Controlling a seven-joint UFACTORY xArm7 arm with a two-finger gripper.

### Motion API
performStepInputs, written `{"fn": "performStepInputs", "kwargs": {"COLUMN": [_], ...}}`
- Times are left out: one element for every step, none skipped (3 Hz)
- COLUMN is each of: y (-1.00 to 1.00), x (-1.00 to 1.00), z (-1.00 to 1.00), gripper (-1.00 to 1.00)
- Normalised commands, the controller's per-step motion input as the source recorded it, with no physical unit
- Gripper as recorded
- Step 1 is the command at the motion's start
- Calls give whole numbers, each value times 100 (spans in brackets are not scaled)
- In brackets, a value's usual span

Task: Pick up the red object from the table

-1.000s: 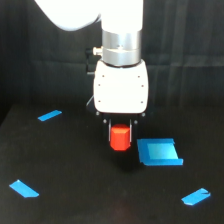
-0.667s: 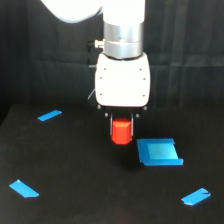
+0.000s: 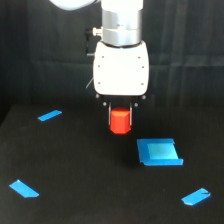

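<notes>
From my remote station I record the table (image 3: 60,200) as the largest item: a flat black surface carrying a blue square piece (image 3: 159,152) toward the exterior view's right and three blue strips (image 3: 50,115) scattered well apart. Above it stands the arm's white wrist housing (image 3: 121,68), pointing straight down. Beneath the housing the gripper (image 3: 120,118) is pinching the red object (image 3: 120,121); dark fingers sit against either side of its upper part, with the block's lower half showing below them. The block stands upright, long axis vertical, directly under the tool and centred between the fingers, so nothing lies off to either side of it. It appears clear of the table, with a faint shadow below it, though I cannot confirm the gap. The blue square lies near, lower right, not touching. I judge the pick essentially made; what remains is a straight vertical lift.
</notes>
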Motion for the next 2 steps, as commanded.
{"fn": "performStepInputs", "kwargs": {"y": [1,7], "x": [0,-1], "z": [25,24], "gripper": [-100,-94]}}
